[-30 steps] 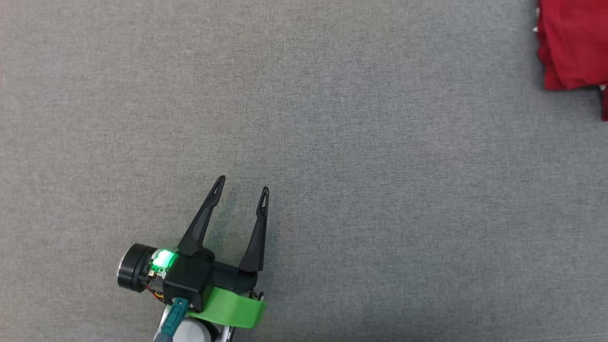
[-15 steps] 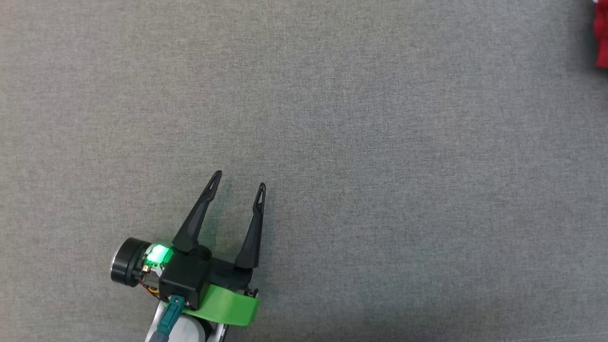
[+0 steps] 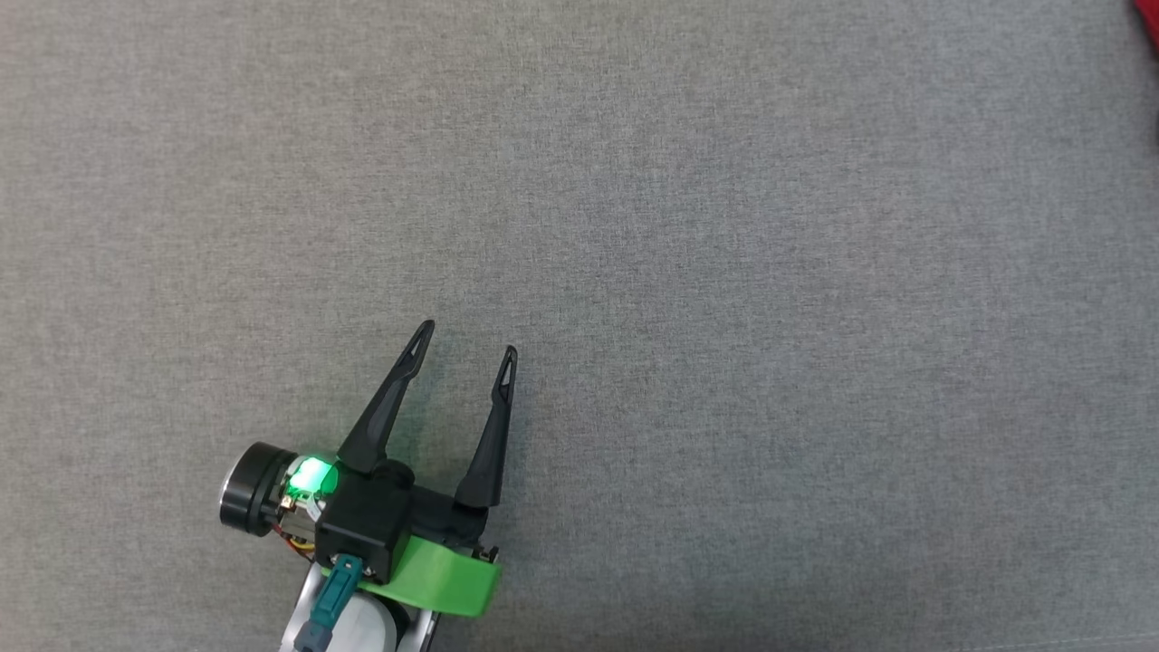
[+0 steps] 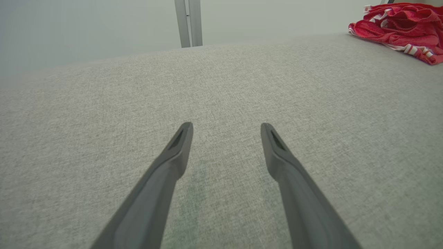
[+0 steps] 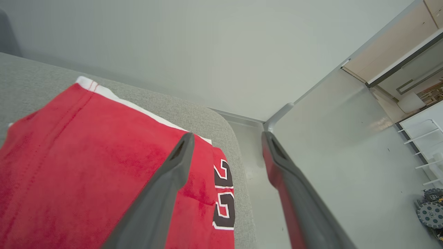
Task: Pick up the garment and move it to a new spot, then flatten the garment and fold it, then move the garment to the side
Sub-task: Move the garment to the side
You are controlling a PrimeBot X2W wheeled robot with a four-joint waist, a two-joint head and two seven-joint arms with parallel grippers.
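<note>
Head view, lower left: the left pincer over the grey fabric surface, its two dark fingers spread wide with nothing between them. A green light glows at its base and a green band circles the wrist. Centre: bare grey fabric. Top right corner: a red sliver of the garment, well apart from the left pincer.

Left wrist view: both fingers point across the fabric, tips apart and clear of any object. A pale metal post rises beyond the far edge. At upper right the garment lies in a bunched heap of red with white stripes, on the surface near its far right corner.

Right wrist view, left to centre: the garment, red with a white edge and a black, white-outlined number, lies on the fabric beside the rounded corner of the surface. Centre: the right pincer, fingers wide apart and gripping nothing; its left finger crosses in front of the cloth, its right finger in front of the pale floor. Far right: a white wire rack and a wheeled toy.
</note>
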